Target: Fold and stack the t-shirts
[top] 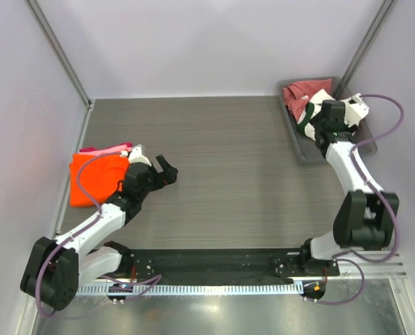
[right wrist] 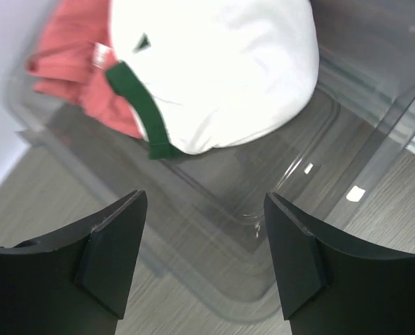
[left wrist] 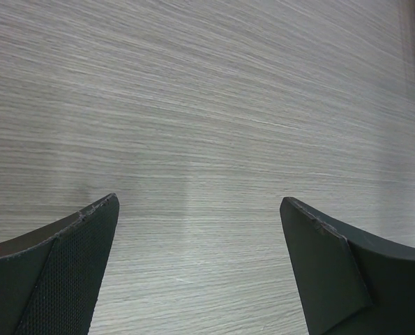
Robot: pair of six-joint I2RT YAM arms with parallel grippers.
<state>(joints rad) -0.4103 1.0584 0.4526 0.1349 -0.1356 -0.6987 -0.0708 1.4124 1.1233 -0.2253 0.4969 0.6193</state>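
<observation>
left end effector spread wide, both dark fingertips low in frame, grey wood-grain table beneath

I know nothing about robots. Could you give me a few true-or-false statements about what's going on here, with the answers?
1. The orange tee lies on a pink tee at the left edge of the table. True.
2. The left gripper holds the orange tee. False: it is open and empty over bare table.
3. The cream tee lies in the clear bin. True.
4. The right gripper has clamped the cream tee. False: its jaws stand open with nothing between them.
5. The bin sits at the near left corner. False: it is at the far right.
</observation>
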